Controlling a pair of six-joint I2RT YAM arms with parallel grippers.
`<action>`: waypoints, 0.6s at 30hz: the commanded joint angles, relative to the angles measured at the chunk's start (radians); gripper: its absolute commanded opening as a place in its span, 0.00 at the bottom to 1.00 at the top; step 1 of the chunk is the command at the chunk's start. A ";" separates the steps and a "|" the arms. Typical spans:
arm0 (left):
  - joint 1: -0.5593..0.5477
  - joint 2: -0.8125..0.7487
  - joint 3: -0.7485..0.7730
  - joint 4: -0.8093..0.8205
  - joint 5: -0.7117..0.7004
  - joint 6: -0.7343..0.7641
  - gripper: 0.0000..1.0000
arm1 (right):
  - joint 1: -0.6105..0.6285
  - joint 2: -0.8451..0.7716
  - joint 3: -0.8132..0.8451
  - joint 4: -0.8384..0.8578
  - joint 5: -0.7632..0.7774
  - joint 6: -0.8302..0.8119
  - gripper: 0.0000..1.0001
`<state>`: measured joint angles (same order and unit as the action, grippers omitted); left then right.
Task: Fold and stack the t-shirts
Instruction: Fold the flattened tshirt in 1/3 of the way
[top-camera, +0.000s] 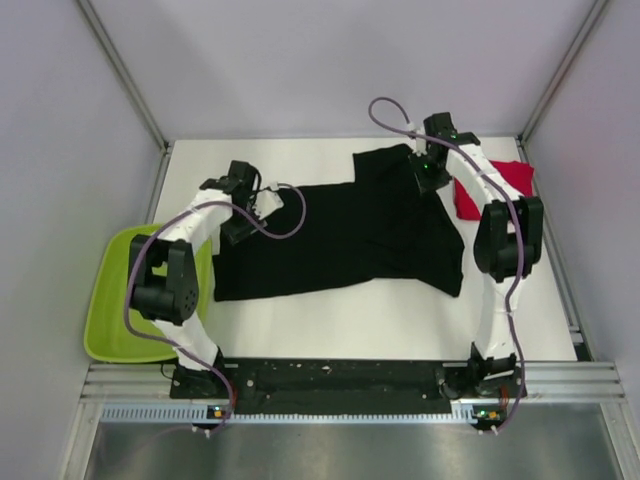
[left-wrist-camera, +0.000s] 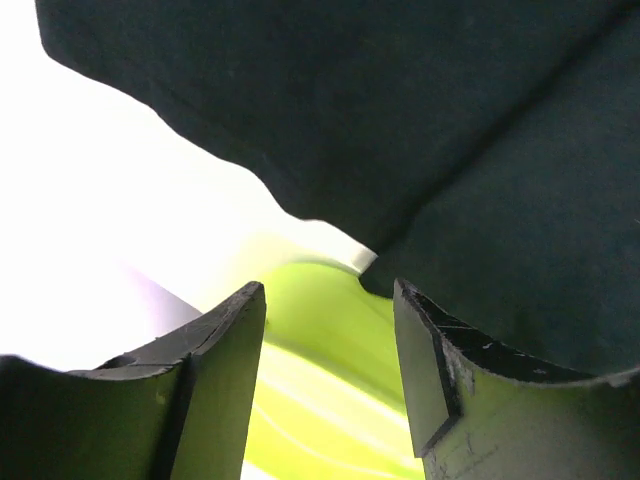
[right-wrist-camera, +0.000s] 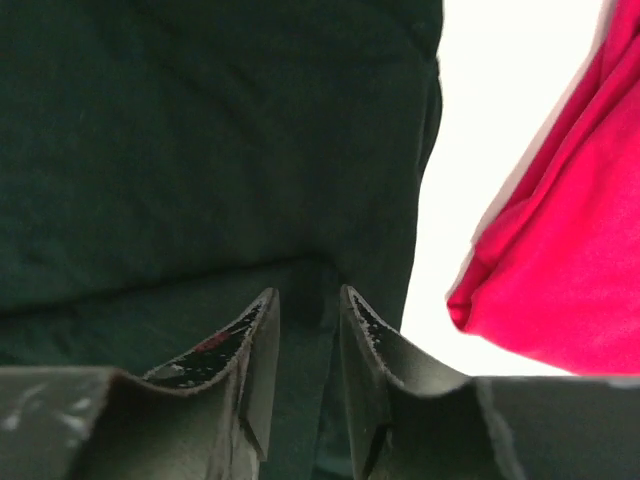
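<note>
The black t-shirt (top-camera: 350, 235) lies spread on the table (top-camera: 380, 315). Its nearest edge is just beside the lime-green tray (top-camera: 105, 300) and its body stretches away from the tray, rumpled, with a part lapped over at the end farthest from the tray. The red t-shirt (top-camera: 512, 176) sits as a small folded square beyond that far end, well apart from the tray and just beside the black cloth. We judge both shirts light, thin and limp: they will sag from wherever we pinch them, wrinkle easily and drag over the table rather than move as a sheet. Nothing here is fragile, but nothing keeps its shape either. The left gripper (left-wrist-camera: 330, 292) hovers at the shirt edge closest to the tray, jaws well apart and holding nothing, with the tray showing through the gap. The right gripper (right-wrist-camera: 308, 292) hangs over the black cloth at the end away from the tray, jaws only narrowly parted. We see no fabric clamped between them, though the dark cloth right behind makes that hard to confirm. For a fold we would take the shirt at a hem or corner, one gripper at each end of the same edge, pinching close to the rim so the crease runs straight.
</note>
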<state>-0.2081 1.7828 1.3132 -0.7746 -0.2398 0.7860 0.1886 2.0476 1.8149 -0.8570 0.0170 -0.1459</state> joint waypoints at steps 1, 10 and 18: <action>-0.019 -0.202 -0.078 -0.135 0.181 0.050 0.59 | -0.008 0.109 0.162 0.006 0.087 0.129 0.37; -0.030 -0.381 -0.469 -0.091 0.159 0.199 0.64 | -0.009 -0.464 -0.400 -0.014 0.107 0.370 0.57; -0.030 -0.321 -0.535 0.138 0.099 0.183 0.54 | -0.020 -0.808 -0.966 0.070 0.002 0.520 0.62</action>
<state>-0.2398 1.4433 0.8051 -0.7891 -0.1169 0.9634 0.1864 1.2743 1.0245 -0.8486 0.0574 0.2699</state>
